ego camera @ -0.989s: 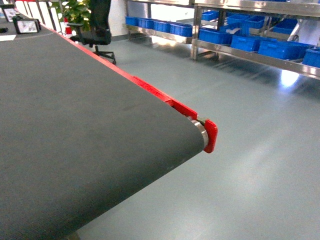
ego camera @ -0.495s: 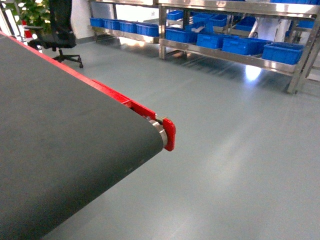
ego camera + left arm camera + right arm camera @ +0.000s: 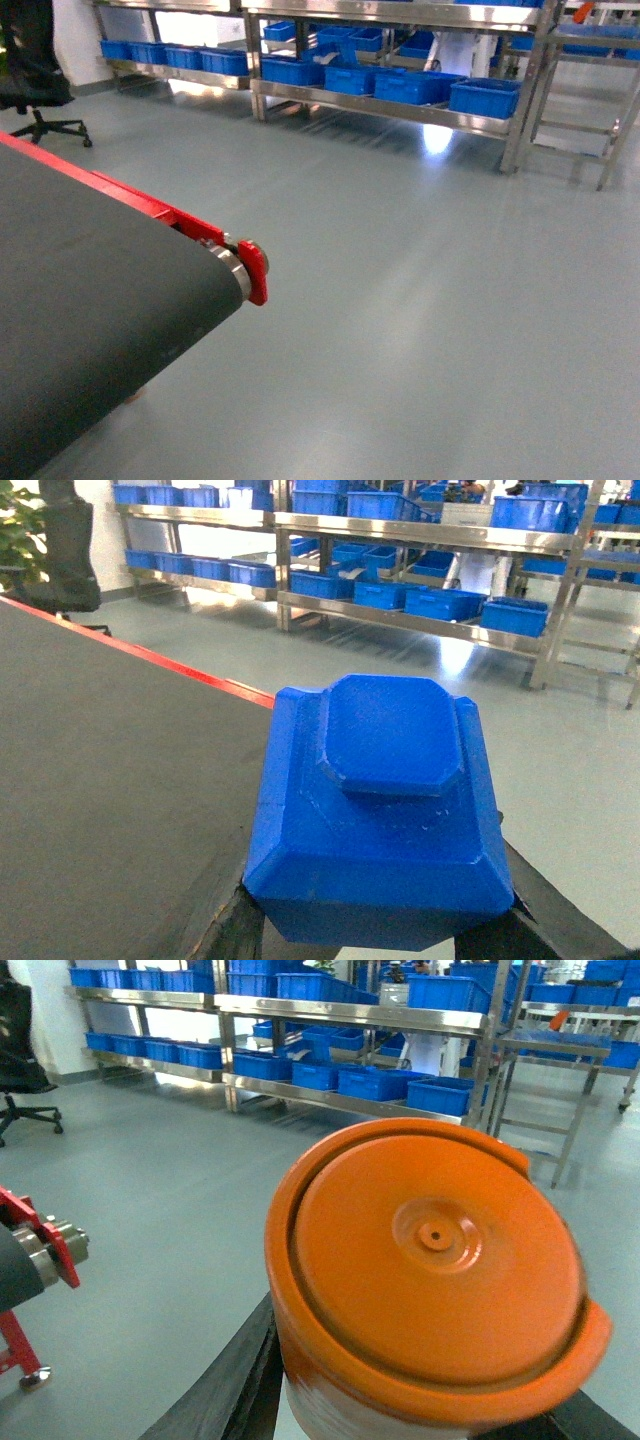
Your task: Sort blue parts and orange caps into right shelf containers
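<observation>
Grey belt (image 3: 90, 330) now lower left in head view, shelf crates (image 3: 485, 97) further left, upper middle: turning shelfward. Left wrist: left gripper (image 3: 375, 930) clamped on blue part (image 3: 380, 810). Right wrist: right gripper (image 3: 400, 1425) clamped on orange cap (image 3: 435, 1270).

The head camera looks forward and slanting down across the grey floor (image 3: 420, 330), with the end of the conveyor belt (image 3: 90, 320) at lower left and the steel shelves (image 3: 400, 110) far off along the top. The left wrist camera sits close behind a blue part (image 3: 380, 810) that fills its lower middle — belt to the left, shelves beyond. The right wrist camera is just as near to an orange cap (image 3: 430, 1270), facing the same shelves. All three views share the shelving, blue crates (image 3: 485, 97) and floor.
</observation>
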### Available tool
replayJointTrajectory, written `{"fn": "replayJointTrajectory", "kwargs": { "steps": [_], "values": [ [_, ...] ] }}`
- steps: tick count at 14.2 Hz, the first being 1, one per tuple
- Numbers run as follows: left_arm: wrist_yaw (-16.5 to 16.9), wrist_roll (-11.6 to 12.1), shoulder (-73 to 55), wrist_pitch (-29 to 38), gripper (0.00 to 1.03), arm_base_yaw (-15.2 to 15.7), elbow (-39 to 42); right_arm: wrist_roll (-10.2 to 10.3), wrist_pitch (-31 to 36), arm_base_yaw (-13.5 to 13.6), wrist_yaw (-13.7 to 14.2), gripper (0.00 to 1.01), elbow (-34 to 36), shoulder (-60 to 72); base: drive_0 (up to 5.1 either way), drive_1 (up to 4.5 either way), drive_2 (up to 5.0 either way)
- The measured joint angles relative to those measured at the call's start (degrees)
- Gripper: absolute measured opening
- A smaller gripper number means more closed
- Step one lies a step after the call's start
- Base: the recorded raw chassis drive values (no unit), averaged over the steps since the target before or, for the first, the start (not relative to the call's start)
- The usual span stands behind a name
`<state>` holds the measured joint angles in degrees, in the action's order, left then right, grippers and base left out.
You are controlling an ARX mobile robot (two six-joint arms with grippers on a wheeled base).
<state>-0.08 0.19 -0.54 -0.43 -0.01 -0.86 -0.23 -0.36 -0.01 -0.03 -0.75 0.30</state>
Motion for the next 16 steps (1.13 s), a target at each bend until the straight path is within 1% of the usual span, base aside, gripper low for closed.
{"fn": "replayJointTrajectory", "kwargs": {
  "steps": [16],
  "values": [
    [0.02,0.0,0.0,0.0,0.43,0.0,0.0,0.0,0.0,0.0,0.0,0.44,0.0,0.0,-1.6,-1.56,-1.6]
  ]
}}
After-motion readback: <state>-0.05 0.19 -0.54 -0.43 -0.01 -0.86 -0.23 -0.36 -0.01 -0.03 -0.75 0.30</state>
